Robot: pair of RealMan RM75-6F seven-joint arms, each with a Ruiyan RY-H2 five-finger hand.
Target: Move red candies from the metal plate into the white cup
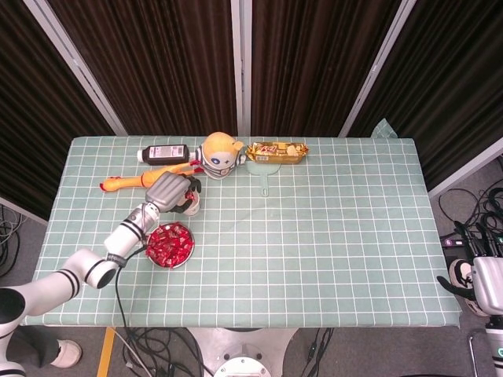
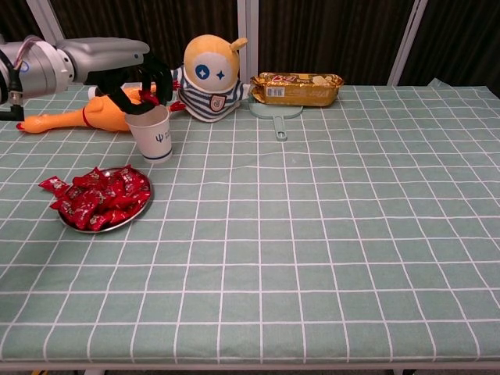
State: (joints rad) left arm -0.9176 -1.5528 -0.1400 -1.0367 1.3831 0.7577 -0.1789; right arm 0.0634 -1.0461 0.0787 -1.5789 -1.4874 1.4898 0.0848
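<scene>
Candies (image 2: pixel 98 198) lie in a red heap on the metal plate (image 2: pixel 133 219), near the front left of the tabletop (image 2: pixel 328 234). From the head view I see the plate (image 1: pixel 185 256) just in front of the white cup (image 1: pixel 191 207). The cup (image 2: pixel 151 133) stands upright, a little behind the plate and not touching it.

My left hand (image 2: pixel 129 74) hangs right over the cup. Its dark fingers (image 2: pixel 147 84) curl down toward the cup's mouth. I see a bit of red between them, so I think they pinch one candy, but it is small and hard to make out. In the head view the left hand (image 1: pixel 171 191) hides most of the cup.

My right hand (image 1: pixel 478 284) is far off, past the right edge of the tabletop. I cannot tell how its fingers are set.

Behind the cup lies a rubber chicken (image 2: pixel 74 117). Next to it sits a yellow doll (image 2: pixel 211 74) in a striped shirt. A snack pack (image 2: pixel 297 88) lies near the back edge, and a small green mirror (image 2: pixel 276 116) lies just in front of it. In the head view a dark bottle (image 1: pixel 165 153) lies on its side behind the chicken.
</scene>
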